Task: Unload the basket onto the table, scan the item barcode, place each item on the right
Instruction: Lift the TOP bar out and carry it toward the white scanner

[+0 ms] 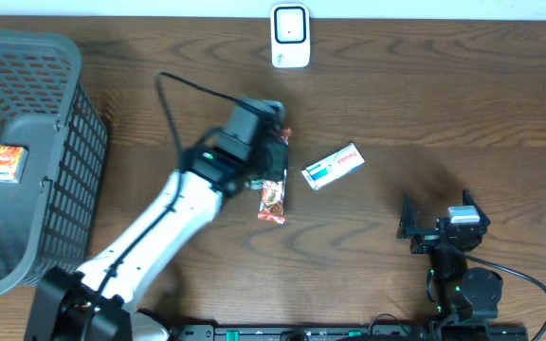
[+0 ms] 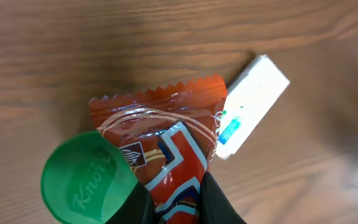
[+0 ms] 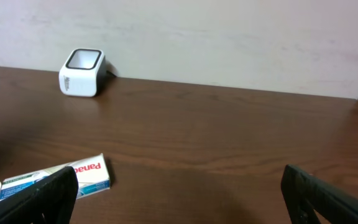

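1. Left gripper point(image 2: 178, 208) is closest to the lens, with its jaws pinched shut on one end of the orange snack packet point(image 2: 166, 140).
2. A green round Knorr-marked piece point(image 2: 86, 180) stands on the table below the gripper. It is not gripped.
3. The packet is well apart from the scanner point(image 1: 290, 36), on the robot's side of it. It is clear of the table.
4. A white medicine box point(image 1: 334, 166) lies flat just beside the packet, also on the robot's side of the scanner and slightly toward its right.
5. Our read of the step: the item is grasped and the carry to the scanner is not yet done. We see no barcode on the face that shows.
6. The next move calls for bringing the packet up to the scanner, and turning the wrist so the barcode side faces the scanner window. The thin wrapper may flop or crinkle, so it needs holding flat.
7. The left arm stretches diagonally from its base toward the scanner, with the wrist tipped down over the packet.
8. The right gripper point(image 1: 441, 220) is parked far from the scanner, jaws spread wide and holding nothing.
9. The basket point(image 1: 74, 123) stands far to the scanner's left, with an orange item point(image 1: 8, 161) inside.
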Tool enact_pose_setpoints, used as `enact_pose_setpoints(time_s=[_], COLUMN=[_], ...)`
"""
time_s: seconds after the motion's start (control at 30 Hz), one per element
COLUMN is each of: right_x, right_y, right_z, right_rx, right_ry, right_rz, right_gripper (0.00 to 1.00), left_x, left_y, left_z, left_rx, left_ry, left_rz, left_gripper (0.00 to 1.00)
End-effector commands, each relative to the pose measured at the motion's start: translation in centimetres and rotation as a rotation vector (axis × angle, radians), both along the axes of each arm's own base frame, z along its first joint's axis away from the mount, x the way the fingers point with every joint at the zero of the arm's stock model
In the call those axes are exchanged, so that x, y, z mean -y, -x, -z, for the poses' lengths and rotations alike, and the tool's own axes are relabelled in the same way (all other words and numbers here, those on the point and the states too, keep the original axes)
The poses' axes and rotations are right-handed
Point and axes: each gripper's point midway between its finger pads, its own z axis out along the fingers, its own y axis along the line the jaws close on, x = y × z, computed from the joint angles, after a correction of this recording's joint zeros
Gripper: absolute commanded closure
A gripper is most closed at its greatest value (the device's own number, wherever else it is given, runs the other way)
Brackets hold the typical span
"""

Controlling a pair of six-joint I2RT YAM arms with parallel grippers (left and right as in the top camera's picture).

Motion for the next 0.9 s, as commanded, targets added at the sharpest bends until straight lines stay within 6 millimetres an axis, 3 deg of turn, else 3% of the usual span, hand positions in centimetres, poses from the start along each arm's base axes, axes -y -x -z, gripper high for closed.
enact_pose_setpoints(time_s=[0.0,0.17,0.23,0.43,0.67,0.87], right_x=[-0.2,-0.2,-0.2,-0.2,-0.2,-0.2], right_y=[0.0,0.0,0.0,0.0,0.0,0.0], right_z=[0.0,0.0,0.0,0.0,0.0,0.0], right_rx=[0.0,0.0,0.0,0.0,0.0,0.0], right_ry=[-0.016,-0.016,-0.016,-0.016,-0.016,-0.016], right_rz=[-0.008,-0.008,-0.008,-0.008,-0.008,-0.008], right_gripper=[0.01,0.01,0.01,0.01,0.01,0.01], left_x=[-0.4,3.4,3.4,0.8,2.8,4.9], left_y=[-0.3,1.5,1.4,-0.4,-2.0,-4.0], left_z=[-0.2,-0.9,-1.2,-2.6,-1.5,-2.1], left_rx=[0.136,0.205,0.249,0.439,0.495,0.577], left_ry=[-0.192,-0.194,-0.237,-0.488,-0.479,-0.381], left_rz=[-0.001,0.124,0.104,-0.067,-0.068,-0.126], left_gripper=[0.92,0.92,0.92,0.92,0.92,0.92])
